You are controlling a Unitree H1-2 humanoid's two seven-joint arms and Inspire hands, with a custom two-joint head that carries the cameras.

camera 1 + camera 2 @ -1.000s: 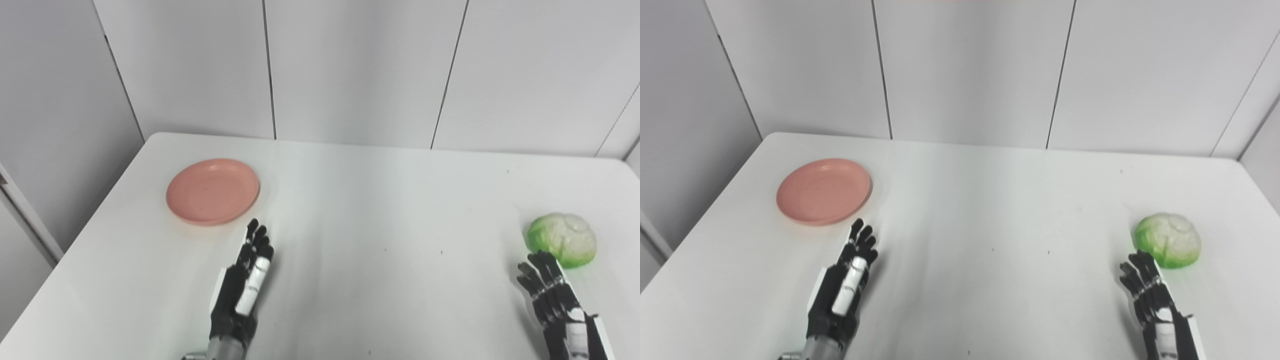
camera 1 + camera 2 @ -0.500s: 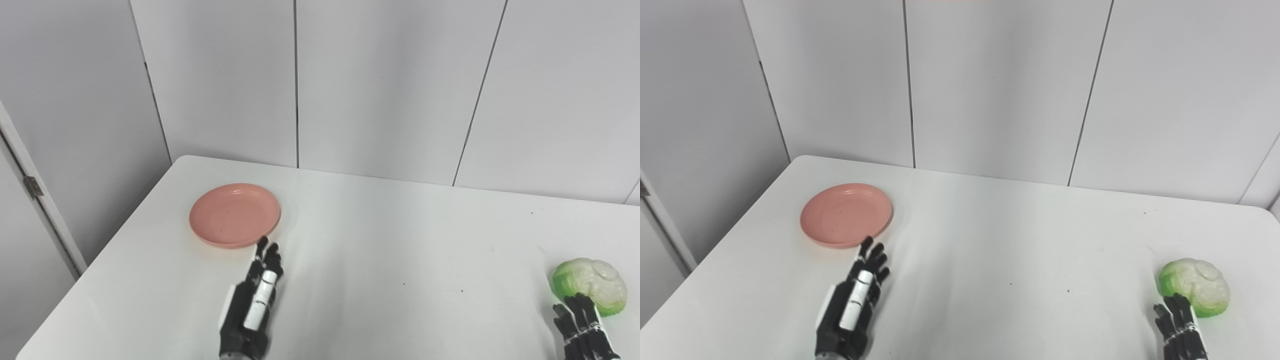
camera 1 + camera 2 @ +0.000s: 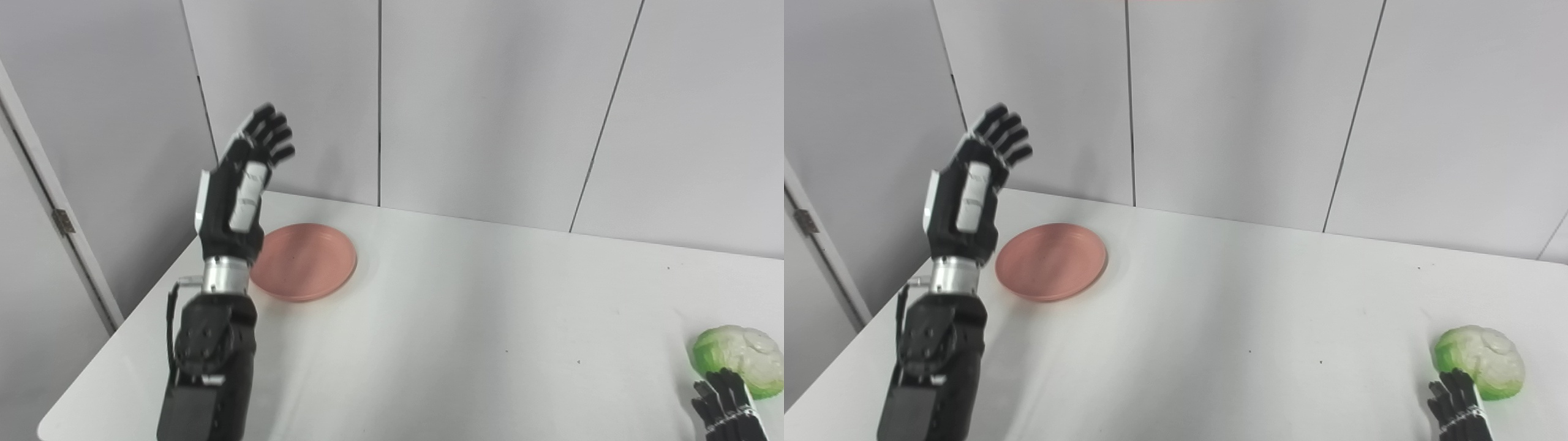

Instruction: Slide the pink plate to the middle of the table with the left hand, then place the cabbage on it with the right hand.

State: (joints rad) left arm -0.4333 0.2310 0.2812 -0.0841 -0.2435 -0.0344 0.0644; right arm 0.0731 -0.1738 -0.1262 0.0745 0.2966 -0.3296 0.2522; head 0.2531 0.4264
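Step one, plate slide, not started: my left hand [image 3: 242, 177] is raised above the table, fingers spread, holding nothing, at 9 o'clock of the pink plate [image 3: 306, 260]. Next: lower onto the plate rim and push toward 4 o'clock, table centre. My right hand [image 3: 1458, 401] sits low by the cabbage [image 3: 1480, 361], at its 7 o'clock, mostly cropped; it's open.

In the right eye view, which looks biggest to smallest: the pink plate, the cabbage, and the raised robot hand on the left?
1. Left robot hand, though it is raised nearer the camera, which enlarges it.
2. Pink plate.
3. Cabbage.

White table [image 3: 465, 318]; grey panelled wall [image 3: 490, 104]
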